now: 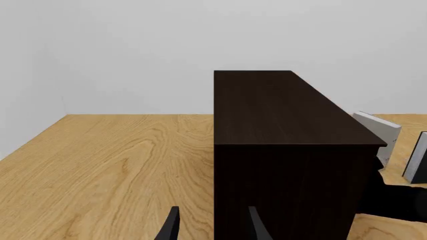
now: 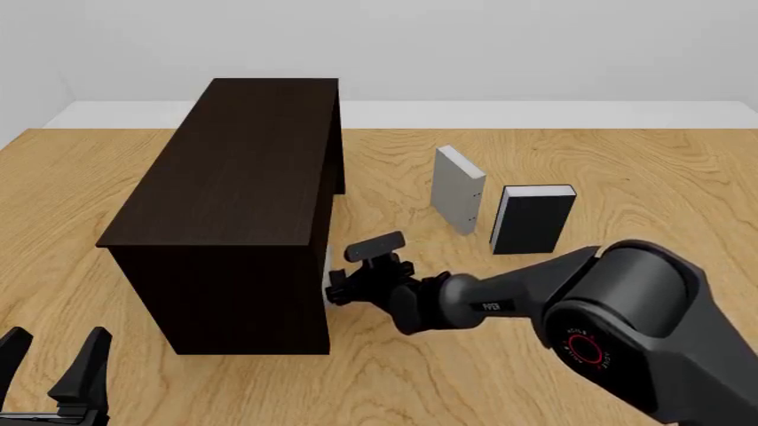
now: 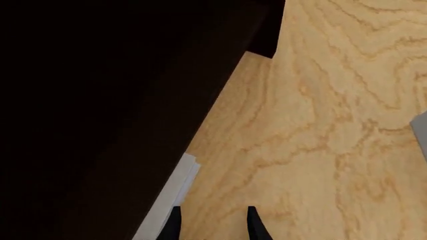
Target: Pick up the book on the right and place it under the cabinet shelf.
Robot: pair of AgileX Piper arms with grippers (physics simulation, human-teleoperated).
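Note:
The dark brown cabinet shelf (image 2: pixel 237 195) stands left of centre on the wooden table. The light grey book (image 3: pixel 172 192) lies flat, tucked into the cabinet's (image 3: pixel 100 100) recessed side with only one edge sticking out; in the front view it is a pale sliver (image 2: pixel 327 269). My right gripper (image 2: pixel 335 291) sits at that recess, open, its fingers (image 3: pixel 253 226) just beside the book's edge with nothing between them. My left gripper (image 2: pixel 53 373) hovers open near the front left corner, facing the cabinet's (image 1: pixel 287 150) end.
A second light grey book (image 2: pixel 457 191) and a black-covered book (image 2: pixel 533 219) stand upright right of the cabinet. Both also show past the cabinet in the left wrist view, grey (image 1: pixel 380 127) and black (image 1: pixel 419 160). My right arm (image 2: pixel 616 311) stretches across the front right.

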